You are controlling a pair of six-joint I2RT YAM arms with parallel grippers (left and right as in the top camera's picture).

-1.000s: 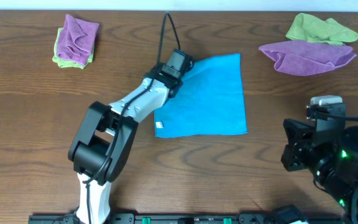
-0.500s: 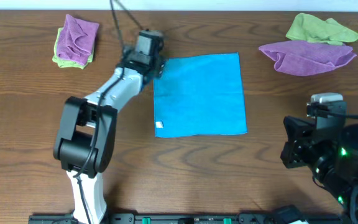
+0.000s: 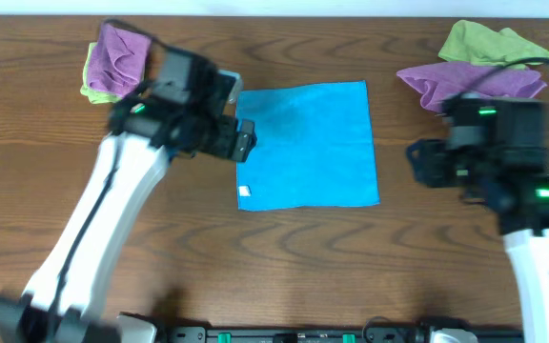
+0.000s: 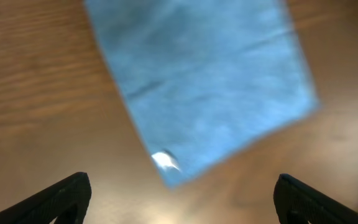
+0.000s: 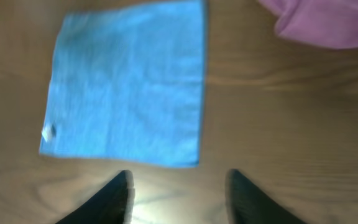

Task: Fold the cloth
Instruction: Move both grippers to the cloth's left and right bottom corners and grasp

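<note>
The sky-blue cloth lies flat and unfolded on the wooden table, its small white tag at the near left corner. The left wrist view shows the cloth too, and so does the right wrist view, where the cloth fills the upper left. My left gripper hovers at the cloth's left edge, jaws wide open and empty. My right gripper hangs to the right of the cloth, above bare wood, open with nothing between its fingers.
A purple cloth on a lime-green one sits at the back left. At the back right lie a purple cloth and a lime-green cloth, close behind my right arm. The purple one shows in the right wrist view.
The left gripper let go of the cloth's far left corner, opened and swung back to the left edge. The right arm came down from the near right toward the cloth and opened.
</note>
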